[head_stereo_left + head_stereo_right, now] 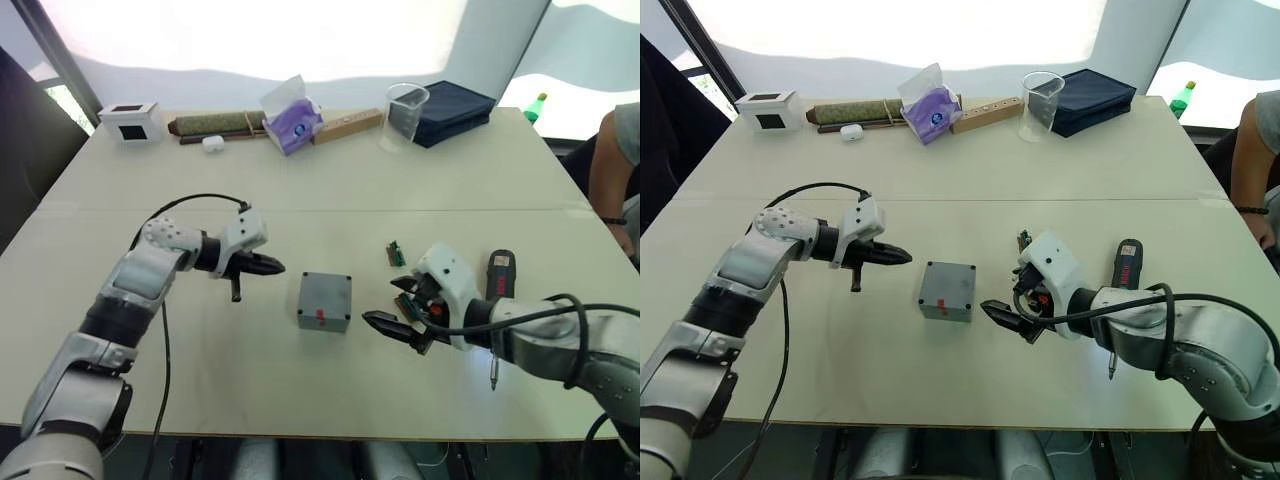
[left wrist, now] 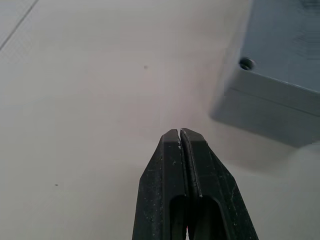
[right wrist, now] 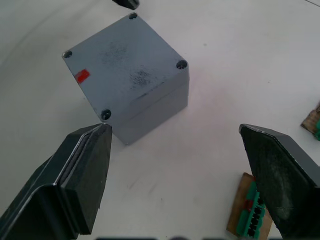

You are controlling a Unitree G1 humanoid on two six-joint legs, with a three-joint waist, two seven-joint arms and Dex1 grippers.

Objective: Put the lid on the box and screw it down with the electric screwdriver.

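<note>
Your box (image 3: 131,80) sits mid-table between both grippers, the lid (image 3: 120,62) already seated on it, four corner screw holes visible, red mark on one side. Screws cannot be made out. Left gripper (image 1: 268,266) is pinched closed, empty; right gripper (image 3: 175,170) is spread wide. The electric screwdriver (image 1: 497,300) lies beside the right arm, small green connector parts (image 1: 397,254) nearby.

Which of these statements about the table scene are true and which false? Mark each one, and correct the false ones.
1. The lid sits on the box. True.
2. The left pincer is wide open. False: its fingers are closed together.
3. The right pincer is open, beside the box and not touching it. True.
4. The electric screwdriver is held in the right pincer. False: it lies on the table beside the right arm.
5. The clear beaker stands at the far side of the table. True.
</note>
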